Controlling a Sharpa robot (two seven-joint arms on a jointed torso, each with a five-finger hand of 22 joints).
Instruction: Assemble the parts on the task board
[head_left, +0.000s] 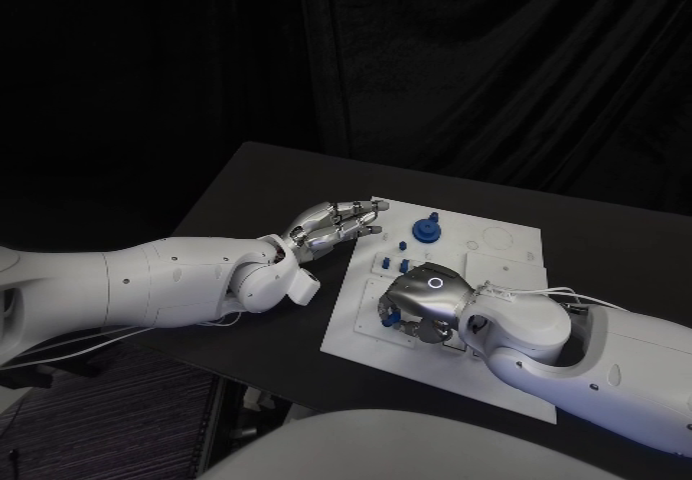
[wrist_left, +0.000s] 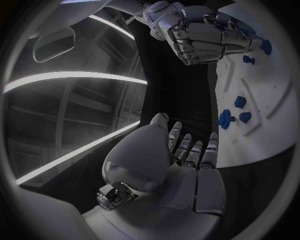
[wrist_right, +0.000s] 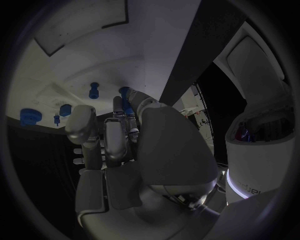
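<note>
The white task board (head_left: 498, 262) lies mid-table. A round blue part (head_left: 427, 229) stands at its far side, with small blue parts (head_left: 392, 262) nearer its left edge. My left hand (head_left: 335, 228) hovers at the board's far left edge, fingers (wrist_left: 187, 147) stretched apart and holding nothing. My right hand (head_left: 426, 300) bends down over the board's near left part. Its fingertips (wrist_right: 122, 102) touch a small blue part (wrist_right: 125, 92), also seen as a blue part (head_left: 389, 316); whether they grip it is hidden. Other blue parts (wrist_right: 28, 116) lie beyond on the task board (wrist_right: 75, 55).
The black table (head_left: 274, 190) reaches past the board on all sides, with its left edge close behind my left forearm. In the left wrist view, the right hand (wrist_left: 200, 35) and several blue parts (wrist_left: 226, 119) lie ahead on the task board (wrist_left: 275, 100).
</note>
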